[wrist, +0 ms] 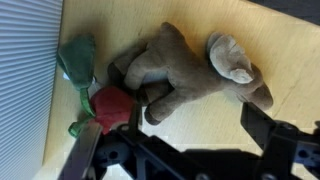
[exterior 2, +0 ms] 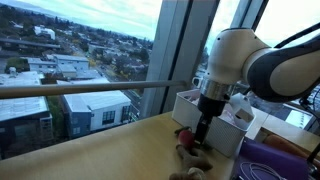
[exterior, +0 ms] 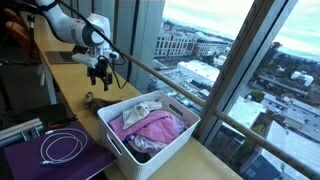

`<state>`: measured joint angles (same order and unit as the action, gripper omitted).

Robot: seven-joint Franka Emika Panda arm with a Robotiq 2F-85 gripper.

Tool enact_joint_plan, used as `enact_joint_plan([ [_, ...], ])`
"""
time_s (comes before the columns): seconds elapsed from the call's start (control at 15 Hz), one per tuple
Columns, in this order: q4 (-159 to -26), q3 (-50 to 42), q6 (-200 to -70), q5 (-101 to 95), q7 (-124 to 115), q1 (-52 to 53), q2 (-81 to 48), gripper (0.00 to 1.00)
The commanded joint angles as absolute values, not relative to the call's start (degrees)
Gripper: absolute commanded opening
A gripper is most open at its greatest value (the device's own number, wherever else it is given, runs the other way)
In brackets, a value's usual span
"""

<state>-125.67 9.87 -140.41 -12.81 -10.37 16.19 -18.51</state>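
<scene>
— Two fingers (wrist: 85, 150) of the gripper (wrist: 172, 122) stand spread wide, pinching nothing.
— And beneath them?
— A plush animal (wrist: 175, 65) on its side on the wooden table (wrist: 290, 60), long axis across the wrist view, head toward the right edge. Brown, fuzzy, soft-limbed. A red-and-green cloth flower (wrist: 105, 105) touches it.
— Farther off?
— A white boxy basket (exterior: 175, 143) of rumpled pink laundry (exterior: 150, 125).

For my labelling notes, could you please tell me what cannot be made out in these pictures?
Exterior view: the plush toy is too small to tell its pose.
Wrist view: the red-and-green item sits partly behind the fingers; its identity is unclear.
Exterior view: in the white bin, the pink cloth covers whatever lies beneath.
</scene>
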Motion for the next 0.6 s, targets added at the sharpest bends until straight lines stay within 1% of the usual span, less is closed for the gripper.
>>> enact_joint_plan([
  [0.0, -121.2, 10.2, -139.6, -11.8, -6.6, 16.1, -22.6, 1.00],
  [0.53, -118.3, 9.8, -140.5, -10.9, -6.6, 17.2, -30.7, 1.00],
])
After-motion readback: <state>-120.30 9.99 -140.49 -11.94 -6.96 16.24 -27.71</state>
